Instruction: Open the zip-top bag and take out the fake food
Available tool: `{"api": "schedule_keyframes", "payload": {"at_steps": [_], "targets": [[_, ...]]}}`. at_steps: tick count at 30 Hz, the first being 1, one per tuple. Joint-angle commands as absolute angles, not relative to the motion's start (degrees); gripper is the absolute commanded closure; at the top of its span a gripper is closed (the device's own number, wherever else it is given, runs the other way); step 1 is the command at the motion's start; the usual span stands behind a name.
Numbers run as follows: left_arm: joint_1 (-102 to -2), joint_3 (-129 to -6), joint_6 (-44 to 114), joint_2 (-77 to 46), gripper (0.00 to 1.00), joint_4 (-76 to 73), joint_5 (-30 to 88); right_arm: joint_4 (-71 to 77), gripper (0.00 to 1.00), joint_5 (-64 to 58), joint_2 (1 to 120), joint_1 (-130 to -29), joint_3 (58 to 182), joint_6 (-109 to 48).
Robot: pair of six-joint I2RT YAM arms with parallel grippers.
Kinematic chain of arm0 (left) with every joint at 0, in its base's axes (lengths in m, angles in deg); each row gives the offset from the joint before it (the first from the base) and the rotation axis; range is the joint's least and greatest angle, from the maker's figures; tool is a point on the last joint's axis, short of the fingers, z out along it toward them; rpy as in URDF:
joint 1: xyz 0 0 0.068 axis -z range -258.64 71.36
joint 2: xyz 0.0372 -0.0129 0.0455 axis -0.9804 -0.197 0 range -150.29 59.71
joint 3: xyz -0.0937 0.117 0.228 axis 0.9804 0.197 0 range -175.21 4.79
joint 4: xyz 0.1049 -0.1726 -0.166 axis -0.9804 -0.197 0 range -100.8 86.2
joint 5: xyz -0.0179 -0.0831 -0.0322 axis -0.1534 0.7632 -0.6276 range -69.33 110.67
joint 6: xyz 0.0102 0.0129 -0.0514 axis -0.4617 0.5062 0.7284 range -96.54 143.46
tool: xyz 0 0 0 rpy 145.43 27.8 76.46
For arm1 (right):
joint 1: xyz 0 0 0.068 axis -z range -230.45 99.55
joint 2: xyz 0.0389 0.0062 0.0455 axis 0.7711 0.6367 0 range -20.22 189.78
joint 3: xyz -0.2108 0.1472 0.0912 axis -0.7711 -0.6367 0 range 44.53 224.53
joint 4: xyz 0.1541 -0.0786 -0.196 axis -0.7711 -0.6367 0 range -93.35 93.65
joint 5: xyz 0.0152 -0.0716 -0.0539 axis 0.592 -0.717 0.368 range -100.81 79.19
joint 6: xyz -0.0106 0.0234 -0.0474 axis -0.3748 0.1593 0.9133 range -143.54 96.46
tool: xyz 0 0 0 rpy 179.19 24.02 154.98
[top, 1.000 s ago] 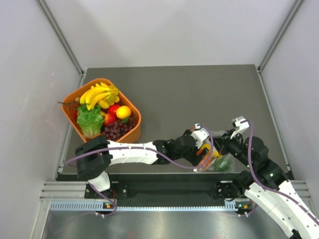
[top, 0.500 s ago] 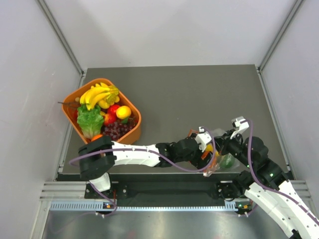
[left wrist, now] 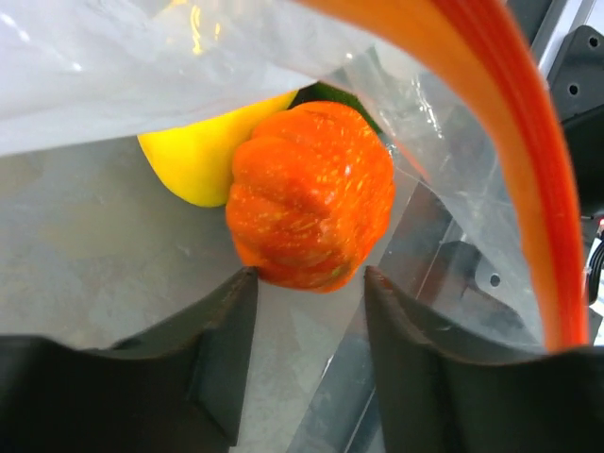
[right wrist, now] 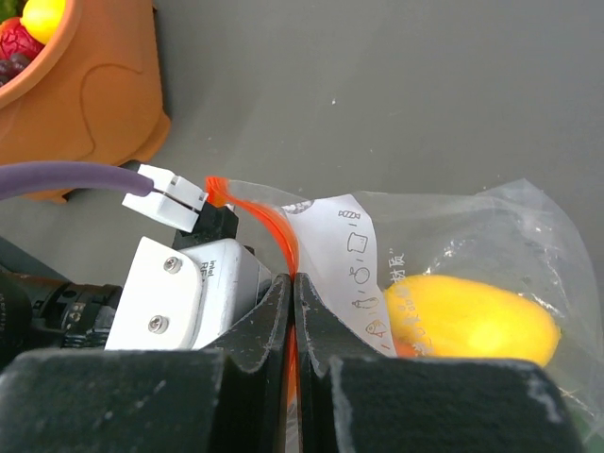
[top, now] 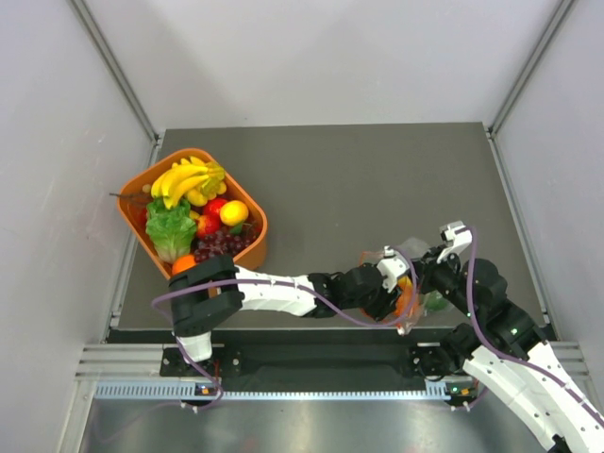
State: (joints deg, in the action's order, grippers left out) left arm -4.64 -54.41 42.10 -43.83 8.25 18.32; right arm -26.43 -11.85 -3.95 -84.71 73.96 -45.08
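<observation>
Since the earlier views, the left arm (top: 274,293) has stretched further right along the near edge of the table (top: 377,179), and the left gripper (left wrist: 309,276) has gone from outside the zip-top bag (left wrist: 453,179) into its mouth. At far left the orange basket (top: 142,193) sits near the table's left edge, holding a banana bunch (top: 187,179), lettuce (top: 170,229) and dark grapes (top: 225,247). Right of it the left arm lies low across the table. The left gripper's dark fingers are spread apart, with clear plastic above and beside them. Just beyond the fingertips lies the orange-red round fruit (left wrist: 311,193), ribbed like a small pumpkin, not pinched. A yellow fruit (left wrist: 198,160) touches it from behind on the left, and a sliver of dark green fruit (left wrist: 330,92) shows behind its top. The bag's orange zip strip (left wrist: 528,160) arcs down the right side of the left wrist view. The bag rests near the front right of the table, between the two grippers. The right gripper (right wrist: 293,283) has its fingers pressed together on the bag's mouth edge at the zip strip, just beside the left gripper's white body.
</observation>
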Motion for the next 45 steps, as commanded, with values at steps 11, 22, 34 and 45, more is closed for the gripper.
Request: {"api": "schedule_keyframes", "payload": {"at_steps": [11, 22, 34, 45], "targets": [[-4.46, -56.12, 42.01, -43.74, 1.00, 10.35, 18.82, -24.03, 1.00, -9.67, -4.48, -85.52, 76.44, -45.16], [-4.37, -53.04, 42.89, -41.71, 0.27, 17.02, 18.13, -24.21, 1.00, -9.76, -4.31, -85.43, 76.53, -45.16], [-4.46, -59.72, 40.08, -50.85, 0.13, 19.31, 17.59, -24.03, 1.00, -9.23, -4.49, -85.43, 76.35, -45.34], [-4.54, -62.01, 38.67, -55.07, 0.54, 23.44, 16.98, -23.59, 1.00, -9.14, -4.22, -85.43, 75.56, -45.42]]}}
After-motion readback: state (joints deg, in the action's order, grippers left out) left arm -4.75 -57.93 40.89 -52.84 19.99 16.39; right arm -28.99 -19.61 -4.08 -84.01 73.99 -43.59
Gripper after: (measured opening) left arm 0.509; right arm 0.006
